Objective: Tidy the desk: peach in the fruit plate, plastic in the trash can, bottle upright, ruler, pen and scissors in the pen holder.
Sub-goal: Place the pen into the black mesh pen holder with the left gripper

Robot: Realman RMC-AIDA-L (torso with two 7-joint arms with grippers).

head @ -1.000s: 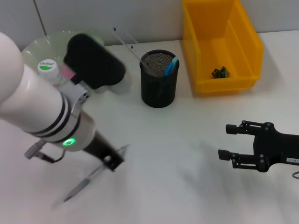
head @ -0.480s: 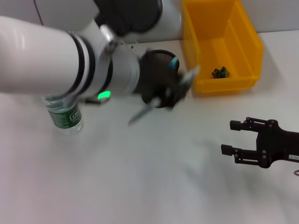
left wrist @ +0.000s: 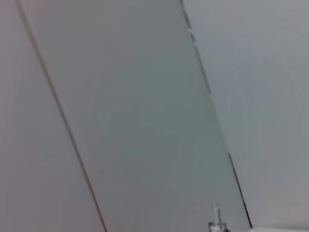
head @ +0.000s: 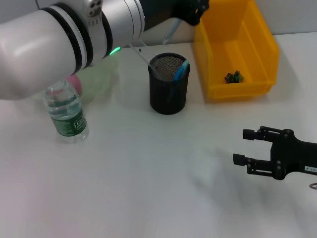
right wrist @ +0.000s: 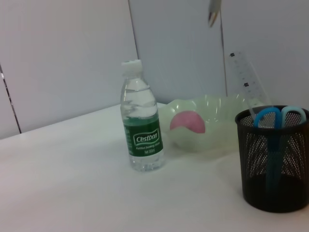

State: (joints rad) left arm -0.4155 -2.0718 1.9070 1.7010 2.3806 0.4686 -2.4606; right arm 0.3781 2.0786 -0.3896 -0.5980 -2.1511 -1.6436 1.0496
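My left arm reaches across the top of the head view, and its gripper (head: pixel 192 9) is shut on the pen (head: pixel 170 33), held tilted above and behind the black mesh pen holder (head: pixel 169 94). The pen's tip also shows in the right wrist view (right wrist: pixel 214 12). Blue scissors (head: pixel 181 69) and a clear ruler (head: pixel 140 51) stand in the holder. The bottle (head: pixel 65 112) stands upright. The pink peach (head: pixel 75 82) lies in the pale green fruit plate (head: pixel 101 77). A green plastic scrap (head: pixel 234 77) lies in the yellow bin (head: pixel 257 39). My right gripper (head: pixel 247 147) is open and empty over the table at the right.
In the right wrist view the bottle (right wrist: pixel 141 130), plate (right wrist: pixel 212 108), peach (right wrist: pixel 187 122) and pen holder (right wrist: pixel 273 164) stand in a row before a grey wall. The left wrist view shows wall panels and a small clear object at the bottom edge.
My left arm has swung up from the table's front left with the pen, passing the holder to above and behind it. The right gripper has hardly moved.
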